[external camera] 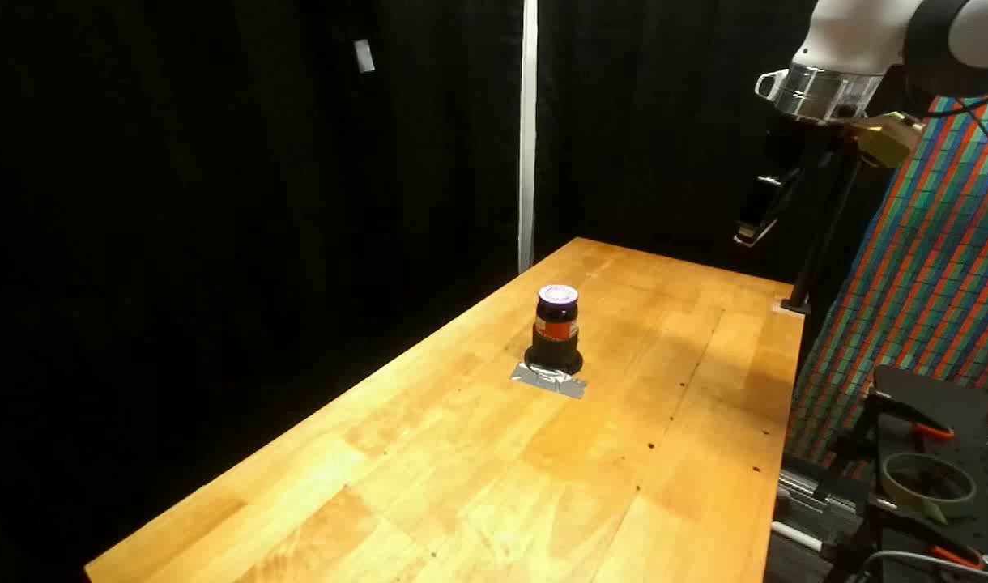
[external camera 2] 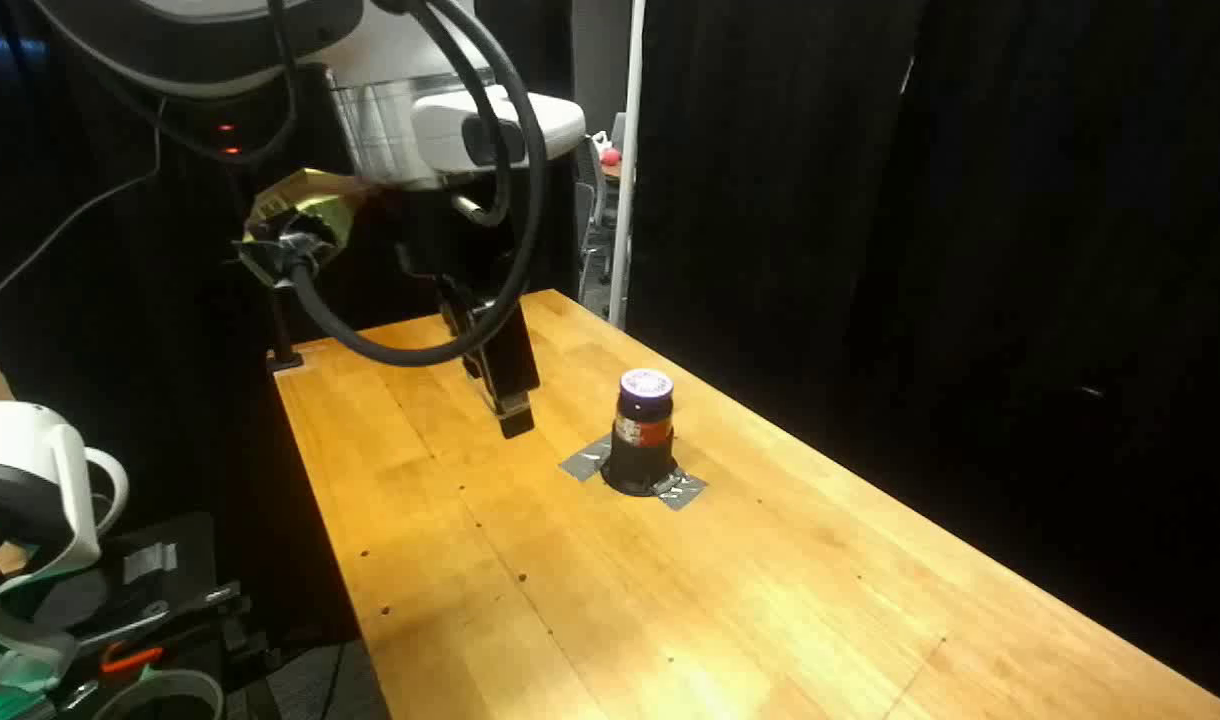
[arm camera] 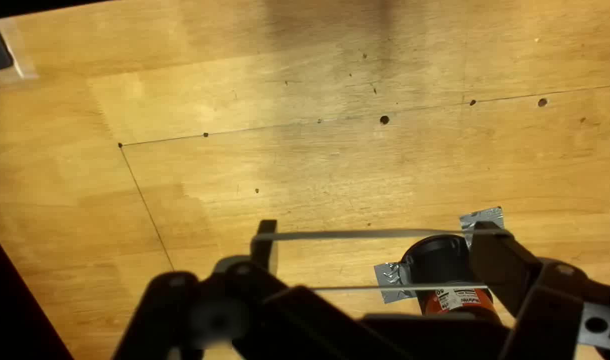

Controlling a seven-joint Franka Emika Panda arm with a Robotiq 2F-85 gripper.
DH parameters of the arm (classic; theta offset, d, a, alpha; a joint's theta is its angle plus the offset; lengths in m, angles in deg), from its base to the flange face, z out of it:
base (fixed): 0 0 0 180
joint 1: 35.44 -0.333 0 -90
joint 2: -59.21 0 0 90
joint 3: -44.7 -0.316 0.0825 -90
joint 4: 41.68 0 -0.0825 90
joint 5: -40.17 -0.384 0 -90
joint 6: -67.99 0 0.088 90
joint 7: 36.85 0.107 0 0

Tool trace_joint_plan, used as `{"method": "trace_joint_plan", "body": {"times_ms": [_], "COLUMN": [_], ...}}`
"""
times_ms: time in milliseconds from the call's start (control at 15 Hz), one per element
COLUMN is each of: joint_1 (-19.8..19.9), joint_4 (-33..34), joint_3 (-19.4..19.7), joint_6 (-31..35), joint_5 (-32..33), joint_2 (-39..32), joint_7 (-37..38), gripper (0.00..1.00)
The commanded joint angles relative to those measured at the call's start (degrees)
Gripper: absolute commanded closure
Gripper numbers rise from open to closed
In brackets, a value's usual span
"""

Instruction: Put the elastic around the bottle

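Orange-red is worn round the middle of the small bottle, which is stood upright on the wooden worktop, capped in pale and purple, and is seen in both exterior views. Its lower end is ringed by a flanged black base; whether this is part of the bottle cannot be told. Strips of silver tape are stuck to the wood just beside the base.

The tool is held above the worktop, apart from the bottle, with its fingers spread wide. A pale grey elastic is looped round both fingers and pulled taut, its two strands being drawn across the gap nearly parallel. In the wrist view the bottle is seen beyond the lower strand and is partly covered by the tool.

Black curtains are hung behind the worktop, with a white pole seen between them. In an exterior view a striped cloth is shown past the worktop's edge, and below it a roll of tape can be made out.
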Motion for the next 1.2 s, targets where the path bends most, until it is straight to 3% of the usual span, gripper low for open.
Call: {"method": "trace_joint_plan", "body": {"times_ms": [0,533,933,1133], "joint_1": [-0.2,0.1,-4.6,-5.6], "joint_4": [0.2,1.7,18.6,27.9], "joint_3": [0.2,-0.4,0.0,-0.7], "joint_6": [-0.2,-1.3,-11.8,-11.0], "joint_5": [0.1,0.9,-4.1,-4.8], "joint_2": [0.0,-1.0,-16.0,-25.3], "joint_7": [0.0,0.5,-5.6,-5.0], "gripper": [0.00,0.00,0.00,0.00]}}
